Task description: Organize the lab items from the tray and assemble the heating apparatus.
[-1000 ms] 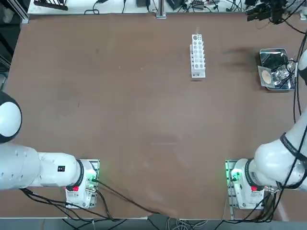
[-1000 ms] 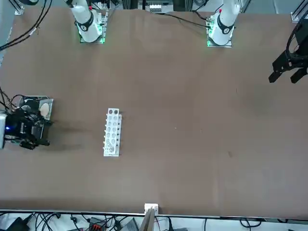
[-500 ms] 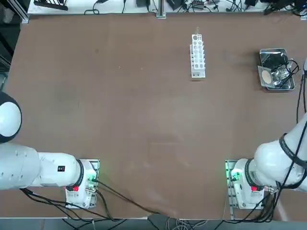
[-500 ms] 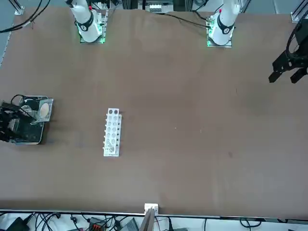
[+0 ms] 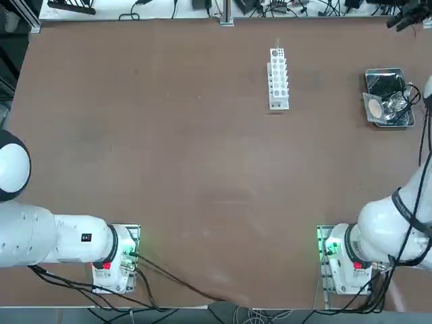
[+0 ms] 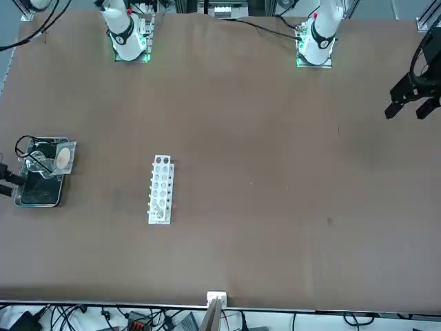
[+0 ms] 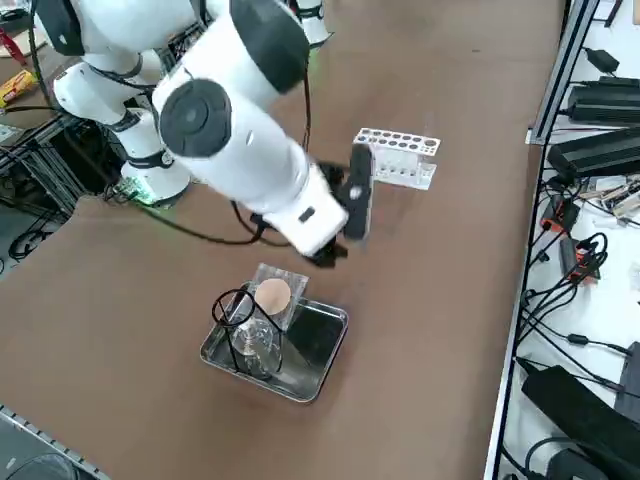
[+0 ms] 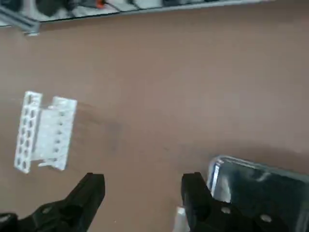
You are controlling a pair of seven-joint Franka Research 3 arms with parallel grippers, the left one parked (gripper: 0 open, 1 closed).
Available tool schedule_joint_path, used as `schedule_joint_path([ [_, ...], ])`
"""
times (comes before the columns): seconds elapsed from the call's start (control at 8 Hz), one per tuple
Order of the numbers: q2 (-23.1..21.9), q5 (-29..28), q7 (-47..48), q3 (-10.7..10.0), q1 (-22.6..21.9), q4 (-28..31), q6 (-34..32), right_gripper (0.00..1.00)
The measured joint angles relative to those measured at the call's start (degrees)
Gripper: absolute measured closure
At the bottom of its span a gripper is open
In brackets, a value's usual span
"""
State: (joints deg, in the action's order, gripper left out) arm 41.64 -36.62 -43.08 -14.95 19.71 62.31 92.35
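The silver tray [image 5: 388, 74] lies at the table's far right, also visible in the right side view [image 7: 318, 372]. In it stand the black wire tripod [image 7: 233, 306] and the clear glass burner [image 7: 256, 345], close together. The grey mesh with tan centre [image 7: 271, 295] rests against the tray's rim. My right gripper [image 8: 142, 191] hangs open above the table between the tray and the white rack, holding nothing. The wrist view shows one tray corner [image 8: 241, 169] beside a finger [image 8: 195, 191].
A white test-tube rack [image 5: 277, 77] lies left of the tray at the far side; it also appears in the wrist view [image 8: 46, 130]. Cables and equipment line the table's far edge. My right arm [image 7: 240, 120] reaches over the table near the tray.
The right gripper has moved to the front view's left edge, uncovering the tray, and its shadow beside the tray is gone. Its fingers stay open. The tray's items have not moved.
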Motion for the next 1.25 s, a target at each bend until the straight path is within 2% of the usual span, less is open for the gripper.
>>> schedule_joint_path([
  [0.38,7.2,3.2,4.1,-4.9,0.5,-4.8,2.1,0.04],
  [0.75,9.8,13.6,12.5,-5.4,-0.6,-6.1,4.5,0.04],
  [1.0,9.9,15.7,15.2,-5.4,-1.7,-6.3,2.3,0.05],
  [1.25,10.1,16.0,15.6,-5.4,-1.5,-6.2,-0.1,0.11],
])
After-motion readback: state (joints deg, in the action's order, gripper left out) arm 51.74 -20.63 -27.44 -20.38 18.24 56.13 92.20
